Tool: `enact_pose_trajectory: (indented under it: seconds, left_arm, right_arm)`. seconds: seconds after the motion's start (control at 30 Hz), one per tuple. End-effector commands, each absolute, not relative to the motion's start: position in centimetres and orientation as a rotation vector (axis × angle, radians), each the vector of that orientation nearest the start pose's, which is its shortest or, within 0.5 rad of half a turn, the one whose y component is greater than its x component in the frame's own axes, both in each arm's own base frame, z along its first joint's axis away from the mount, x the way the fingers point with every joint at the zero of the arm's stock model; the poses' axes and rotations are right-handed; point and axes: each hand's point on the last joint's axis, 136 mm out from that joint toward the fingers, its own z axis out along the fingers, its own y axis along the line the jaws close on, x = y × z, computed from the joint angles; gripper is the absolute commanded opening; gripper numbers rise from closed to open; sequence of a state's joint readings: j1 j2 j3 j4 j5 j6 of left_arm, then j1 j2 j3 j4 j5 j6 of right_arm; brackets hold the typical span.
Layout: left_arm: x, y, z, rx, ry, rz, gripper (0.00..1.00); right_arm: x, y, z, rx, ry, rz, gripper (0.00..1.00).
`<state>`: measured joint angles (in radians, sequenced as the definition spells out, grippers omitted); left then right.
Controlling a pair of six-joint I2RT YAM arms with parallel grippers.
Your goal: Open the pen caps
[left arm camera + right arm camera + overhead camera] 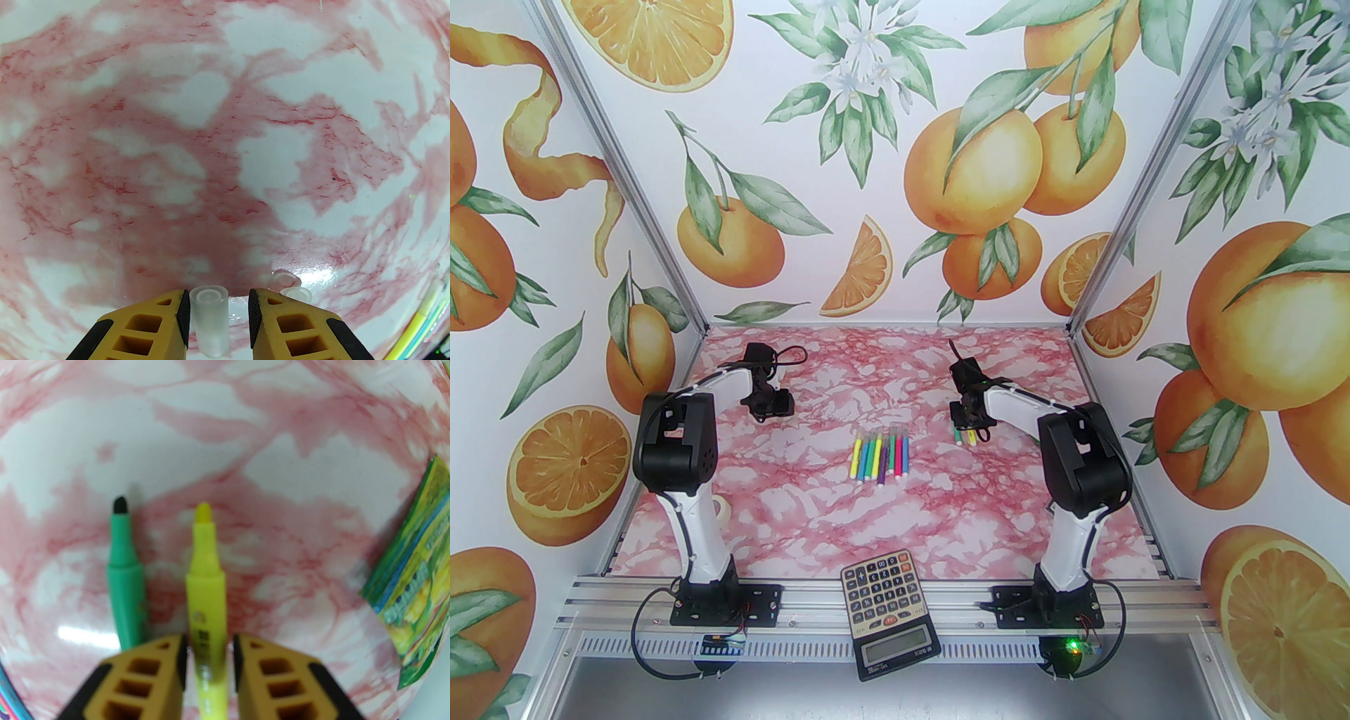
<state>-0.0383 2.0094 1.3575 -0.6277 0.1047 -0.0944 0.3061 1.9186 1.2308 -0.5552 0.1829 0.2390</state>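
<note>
My left gripper (218, 299) stands open with a clear cap (209, 316) upright between the fingers, leaning on the inner pad of one finger and well clear of the other, so I have no pinch on it. Two more loose caps (297, 294) lie just beyond my outer fingertip. My right gripper (209, 641) straddles the bare-tipped yellow pen (205, 585). The pads look a shade off the barrel, but the blur makes that a guess. An uncapped green pen (124, 571) lies just outside one finger. The pens still capped (879, 457) lie in a row between my two sets of fingers, apart from both. I judge them light, stiff and slick, apt to roll. I would pinch one barrel mid-length, grip the cap squarely on its sides, and pull straight along the axis.
</note>
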Motion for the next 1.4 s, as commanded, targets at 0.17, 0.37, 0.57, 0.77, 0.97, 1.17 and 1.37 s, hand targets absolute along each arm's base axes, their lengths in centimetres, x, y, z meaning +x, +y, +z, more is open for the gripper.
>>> enact_pose_trajectory:
  seconds: [0.17, 0.37, 0.57, 0.77, 0.97, 1.17, 1.37]
  left_arm:
    - [42.8, -3.8, 4.5, -0.039, 2.793, -0.195, 0.39]
    - [42.5, -4.6, 7.1, -0.017, 2.740, -0.225, 0.45]
    - [41.9, -7.6, 9.6, 0.074, 2.669, -0.323, 0.52]
    - [41.1, -12.3, 11.7, 0.214, 2.579, -0.449, 0.54]
    - [39.8, -16.2, 13.2, 0.270, 2.481, -0.605, 0.55]
    - [38.8, -17.6, 13.6, 0.272, 2.418, -0.682, 0.56]
    - [38.6, -17.7, 14.0, 0.270, 2.393, -0.691, 0.56]
  right_arm:
    - [40.7, 9.9, 6.6, -0.045, 2.684, -0.075, 0.34]
    - [39.8, 11.8, 8.9, -0.103, 2.636, 0.012, 0.40]
    - [37.9, 16.6, 9.5, -0.228, 2.618, 0.192, 0.44]
    - [35.8, 21.2, 8.5, -0.323, 2.636, 0.385, 0.46]
    - [33.9, 24.1, 7.7, -0.369, 2.647, 0.538, 0.47]
    - [32.2, 25.7, 6.3, -0.395, 2.675, 0.604, 0.47]
    - [31.2, 26.2, 4.6, -0.397, 2.718, 0.592, 0.44]
